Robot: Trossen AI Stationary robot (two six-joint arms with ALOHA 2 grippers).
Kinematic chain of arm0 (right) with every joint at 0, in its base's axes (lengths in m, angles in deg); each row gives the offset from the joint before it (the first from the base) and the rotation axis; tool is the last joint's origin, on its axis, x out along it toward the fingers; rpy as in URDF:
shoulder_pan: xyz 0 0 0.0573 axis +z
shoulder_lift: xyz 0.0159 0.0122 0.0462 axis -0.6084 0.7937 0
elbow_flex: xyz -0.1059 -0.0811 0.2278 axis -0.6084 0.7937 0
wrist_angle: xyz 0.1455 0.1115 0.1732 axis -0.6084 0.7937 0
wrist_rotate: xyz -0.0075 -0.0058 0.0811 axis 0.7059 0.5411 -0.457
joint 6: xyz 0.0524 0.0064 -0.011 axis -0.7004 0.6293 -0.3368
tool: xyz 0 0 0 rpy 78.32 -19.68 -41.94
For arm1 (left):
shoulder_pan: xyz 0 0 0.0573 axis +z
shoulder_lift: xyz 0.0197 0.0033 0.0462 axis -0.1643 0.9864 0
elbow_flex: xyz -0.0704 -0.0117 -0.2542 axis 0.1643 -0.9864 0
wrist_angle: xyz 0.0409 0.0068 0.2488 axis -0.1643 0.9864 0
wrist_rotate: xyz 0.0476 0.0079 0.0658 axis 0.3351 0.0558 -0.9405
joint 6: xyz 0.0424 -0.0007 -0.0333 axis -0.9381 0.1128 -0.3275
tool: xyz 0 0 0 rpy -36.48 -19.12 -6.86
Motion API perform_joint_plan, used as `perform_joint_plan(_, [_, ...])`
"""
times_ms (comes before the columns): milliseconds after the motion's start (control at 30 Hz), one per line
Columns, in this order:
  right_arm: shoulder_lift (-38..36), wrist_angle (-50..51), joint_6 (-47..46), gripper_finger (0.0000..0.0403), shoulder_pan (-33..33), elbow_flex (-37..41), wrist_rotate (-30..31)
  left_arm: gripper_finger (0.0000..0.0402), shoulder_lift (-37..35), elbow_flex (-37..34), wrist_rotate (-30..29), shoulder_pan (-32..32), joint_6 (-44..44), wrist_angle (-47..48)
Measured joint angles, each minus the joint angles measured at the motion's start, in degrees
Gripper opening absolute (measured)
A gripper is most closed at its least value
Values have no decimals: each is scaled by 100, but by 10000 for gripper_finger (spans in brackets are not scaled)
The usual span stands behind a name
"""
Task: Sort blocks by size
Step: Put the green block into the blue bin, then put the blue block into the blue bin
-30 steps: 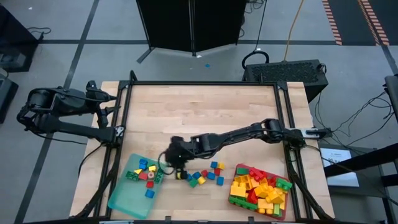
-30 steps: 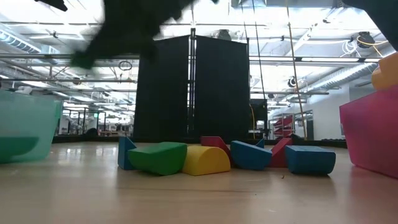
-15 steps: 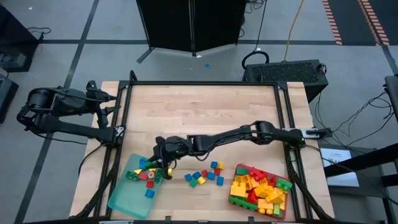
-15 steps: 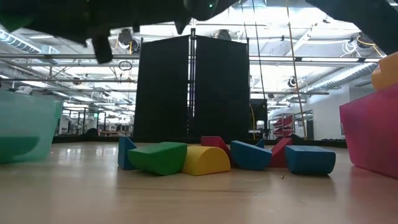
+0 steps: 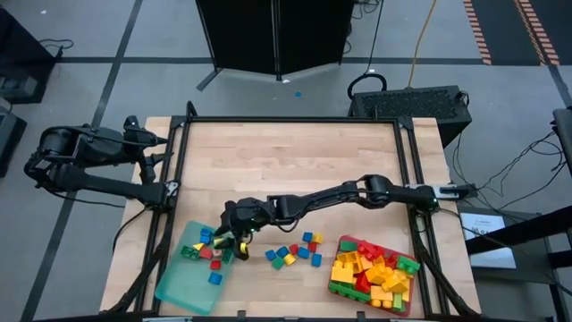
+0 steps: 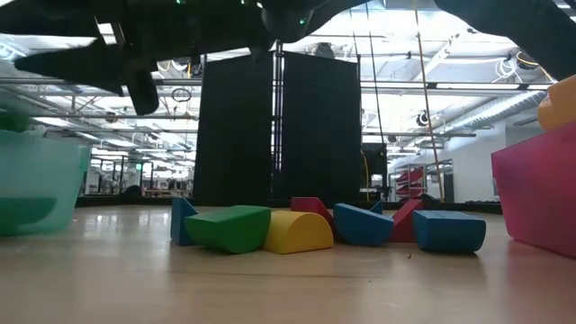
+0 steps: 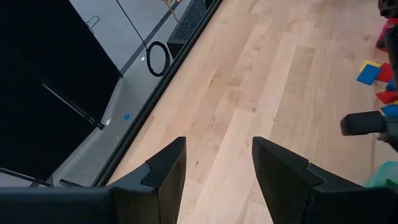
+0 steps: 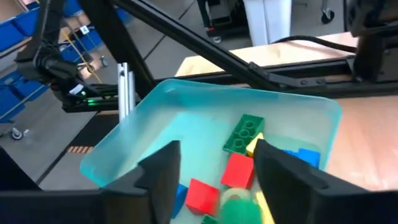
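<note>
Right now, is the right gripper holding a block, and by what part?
Nothing held. The right gripper is open over the teal tray; a small green block sits loose below its fingers. The left gripper is open and empty too.

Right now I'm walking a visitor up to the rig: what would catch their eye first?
The right arm stretched across the table, its tool open over the teal tray at the front left, which holds small blocks. Then the red tray at the front right, heaped with larger yellow and red blocks, and the loose blocks between the trays.
</note>
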Motion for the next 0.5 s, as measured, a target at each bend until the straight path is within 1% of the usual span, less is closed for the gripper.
perform_joint_plan(100, [0, 101, -22, 215, -19, 0, 4, 187, 0, 0, 0, 0, 3, -1])
perform_joint_plan(167, [-9, 281, -113, 220, -41, 0, -7, 187, 0, 0, 0, 1, 5, -2])
perform_joint_plan(200, [-60, 560, -194, 220, -54, 0, -30, 187, 0, 0, 0, 2, 5, -2])
perform_joint_plan(267, [-253, 1411, -228, 216, -91, 2, -51, 187, 0, 0, 0, 1, 4, 0])
perform_joint_plan(367, [-698, 2954, -186, 208, -149, -6, -43, 187, 0, 0, 0, 0, 3, 0])
perform_joint_plan(500, [-1073, 5273, -91, 203, 5, -15, 62, 187, 1, 0, 0, 1, 5, 0])
